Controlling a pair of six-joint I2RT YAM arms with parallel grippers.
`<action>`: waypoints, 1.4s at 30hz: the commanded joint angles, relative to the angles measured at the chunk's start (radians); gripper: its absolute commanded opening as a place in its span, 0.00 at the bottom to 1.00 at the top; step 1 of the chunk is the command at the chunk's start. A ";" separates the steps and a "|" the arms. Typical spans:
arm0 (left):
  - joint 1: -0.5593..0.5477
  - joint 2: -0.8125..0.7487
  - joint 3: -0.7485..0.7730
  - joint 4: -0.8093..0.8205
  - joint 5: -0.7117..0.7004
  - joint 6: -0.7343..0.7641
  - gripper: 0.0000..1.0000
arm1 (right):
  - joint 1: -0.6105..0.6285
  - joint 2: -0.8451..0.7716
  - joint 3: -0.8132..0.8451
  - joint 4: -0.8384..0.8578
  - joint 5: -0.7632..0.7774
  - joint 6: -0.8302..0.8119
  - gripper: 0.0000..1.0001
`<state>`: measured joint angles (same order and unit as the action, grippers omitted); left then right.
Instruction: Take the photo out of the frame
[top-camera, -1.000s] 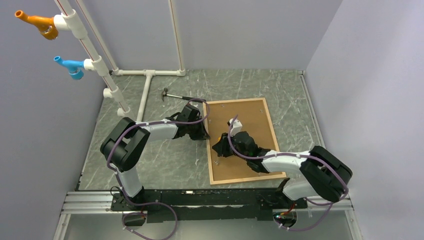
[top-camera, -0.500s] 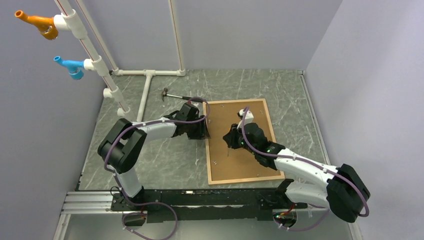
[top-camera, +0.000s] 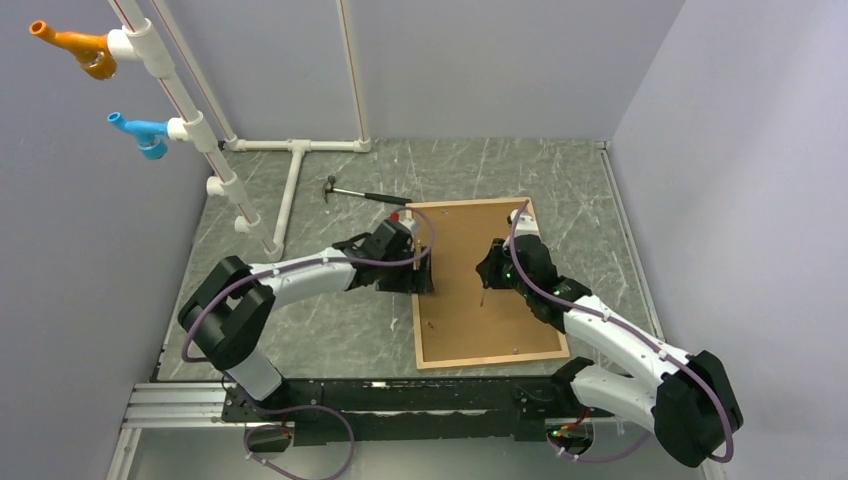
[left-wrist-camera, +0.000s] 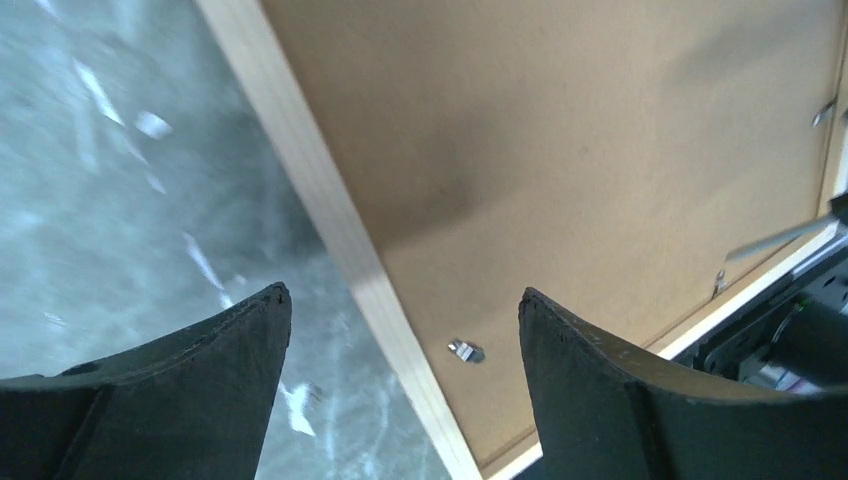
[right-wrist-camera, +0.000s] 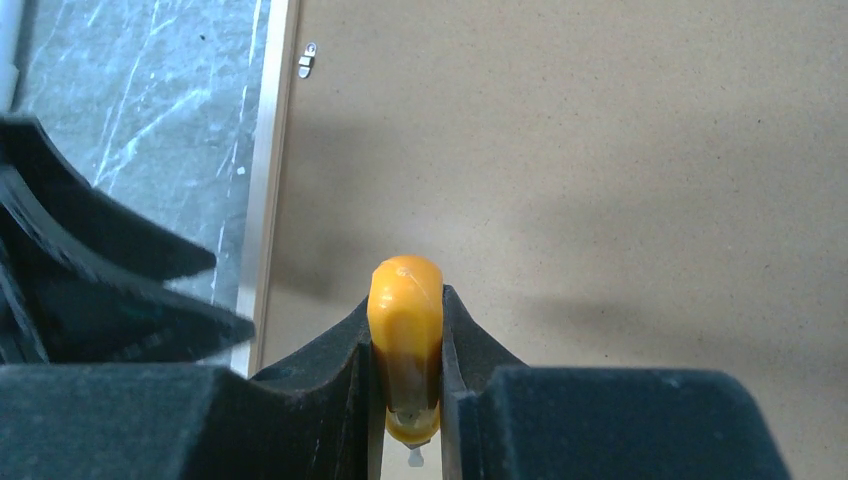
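The light wood frame (top-camera: 417, 310) lies face down on the table, and the photo's brown back (top-camera: 470, 325) fills it; the printed side is hidden. My left gripper (top-camera: 424, 272) hovers open over the frame's left rail (left-wrist-camera: 330, 215), one finger over the table and the other over the brown back (left-wrist-camera: 560, 130). A small metal clip (left-wrist-camera: 464, 350) lies between the fingers. My right gripper (top-camera: 492, 270) hangs over the middle of the back, shut on a yellow-handled screwdriver (right-wrist-camera: 405, 310) whose thin shaft (top-camera: 483, 293) points down at the board.
A hammer (top-camera: 350, 192) lies on the table just beyond the frame's far left corner. A white pipe structure (top-camera: 290, 190) stands at the back left, carrying an orange fitting (top-camera: 75, 45) and a blue fitting (top-camera: 140, 130). Walls close in on three sides.
My left gripper has opened wide and slid nearer along the frame's left rail. My right gripper has risen and drawn back to the right and away, still holding the screwdriver.
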<state>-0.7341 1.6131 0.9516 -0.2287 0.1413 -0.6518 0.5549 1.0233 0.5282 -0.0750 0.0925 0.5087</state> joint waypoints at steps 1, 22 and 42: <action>-0.098 0.012 0.005 -0.048 -0.112 -0.070 0.85 | -0.007 -0.038 0.072 -0.033 0.009 0.035 0.00; -0.205 0.351 0.138 -0.118 -0.321 -0.063 0.33 | -0.009 -0.037 0.102 -0.010 -0.074 0.061 0.00; -0.061 0.236 0.109 -0.197 -0.320 0.358 0.00 | -0.009 -0.009 0.123 -0.013 -0.114 -0.025 0.00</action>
<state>-0.8555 1.8339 1.1198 -0.2455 -0.1108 -0.5068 0.5503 1.0306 0.6197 -0.1482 -0.0097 0.5133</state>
